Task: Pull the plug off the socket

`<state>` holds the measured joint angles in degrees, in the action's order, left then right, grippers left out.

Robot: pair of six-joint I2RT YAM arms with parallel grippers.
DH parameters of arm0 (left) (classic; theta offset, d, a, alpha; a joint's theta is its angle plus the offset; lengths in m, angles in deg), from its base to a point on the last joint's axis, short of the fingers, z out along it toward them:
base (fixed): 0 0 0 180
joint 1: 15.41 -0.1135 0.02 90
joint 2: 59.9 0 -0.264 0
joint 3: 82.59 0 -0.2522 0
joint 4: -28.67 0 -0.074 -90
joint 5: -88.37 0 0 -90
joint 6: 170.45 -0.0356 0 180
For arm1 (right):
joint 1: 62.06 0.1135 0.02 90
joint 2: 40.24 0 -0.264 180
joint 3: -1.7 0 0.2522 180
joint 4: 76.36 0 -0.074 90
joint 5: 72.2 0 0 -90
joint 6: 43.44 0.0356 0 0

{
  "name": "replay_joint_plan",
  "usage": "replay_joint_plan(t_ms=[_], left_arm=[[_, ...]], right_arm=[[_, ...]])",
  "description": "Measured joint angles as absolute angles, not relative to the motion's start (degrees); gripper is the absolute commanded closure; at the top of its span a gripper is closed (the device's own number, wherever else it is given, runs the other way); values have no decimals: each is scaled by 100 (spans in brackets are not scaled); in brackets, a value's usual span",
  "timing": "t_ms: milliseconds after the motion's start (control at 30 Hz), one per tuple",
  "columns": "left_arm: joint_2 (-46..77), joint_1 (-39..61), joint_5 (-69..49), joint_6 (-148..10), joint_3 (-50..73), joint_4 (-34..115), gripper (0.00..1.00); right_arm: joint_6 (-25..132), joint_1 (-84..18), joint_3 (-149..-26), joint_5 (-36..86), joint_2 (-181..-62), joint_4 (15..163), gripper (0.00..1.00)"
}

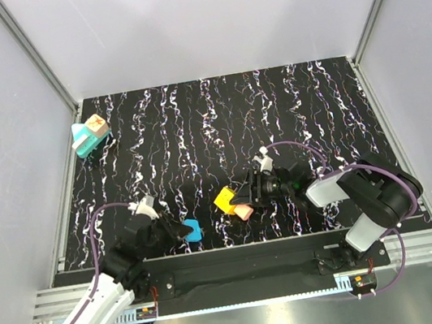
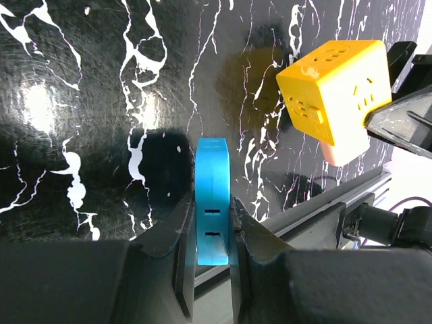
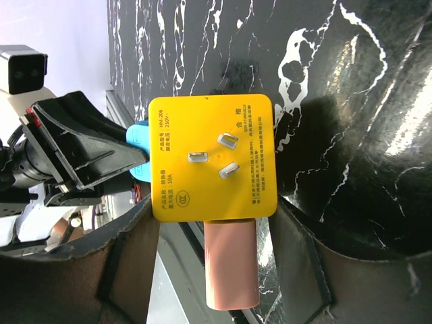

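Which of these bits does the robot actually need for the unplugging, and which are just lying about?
Not part of it:
teal-and-tan piece, far left corner.

For the job:
blue block, in the left claw
salmon block, joined to the yellow cube
yellow cube, in the right claw

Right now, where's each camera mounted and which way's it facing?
Top: fixed above, behind the robot, looking down at the table; left arm and right arm show, teal-and-tan piece far left.
Left wrist: on the left arm, looking past the left gripper, shut on the blue block, toward the yellow cube.
Right wrist: on the right arm, looking past the right gripper at the cube's pronged face.
Shared: both wrist views show cube, blue block, the other gripper.
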<state>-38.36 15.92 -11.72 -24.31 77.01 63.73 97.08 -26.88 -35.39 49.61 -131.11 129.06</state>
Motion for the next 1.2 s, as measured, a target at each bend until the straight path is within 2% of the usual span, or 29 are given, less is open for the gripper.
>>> replay_joint_plan(t_ms=[67,100,200,267,300,367,533,667,867,1067,1200], left_arm=[[-3797,1592,-1170,-2427,7697,6373,91],[-3742,1592,-1170,-2438,7671,6378,84],[-3467,1592,-1152,-2516,7478,6513,82],[-3314,1592,-1133,-2582,7349,6601,85],[-3270,1592,-1126,-2604,7312,6631,93],[-3246,1592,-1100,-2637,7275,6684,100],[-3198,1592,-884,-2744,7120,6776,100],[-2663,1535,-661,-2934,6757,6489,100],[-298,661,-796,-3417,5579,5252,100],[2423,-154,-1675,-3705,3793,3984,100],[3643,-379,-2068,-3758,2733,3604,100]], right_arm=[[9697,-2688,-3568,4998,-13139,12897,100],[9691,-2688,-3570,5009,-13144,12897,100],[9693,-2690,-3570,5047,-13172,12928,100],[9695,-2690,-3568,5071,-13196,12965,100],[9699,-2693,-3568,5088,-13214,12983,100],[9706,-2693,-3568,5103,-13231,13020,100],[9741,-2693,-3530,5149,-13266,13114,100],[9771,-2693,-3450,5173,-13266,13210,100],[9778,-2693,-3349,5191,-13115,13131,100],[9769,-2693,-3334,5180,-12906,12825,100],[9769,-2697,-3340,5191,-12884,12768,100]])
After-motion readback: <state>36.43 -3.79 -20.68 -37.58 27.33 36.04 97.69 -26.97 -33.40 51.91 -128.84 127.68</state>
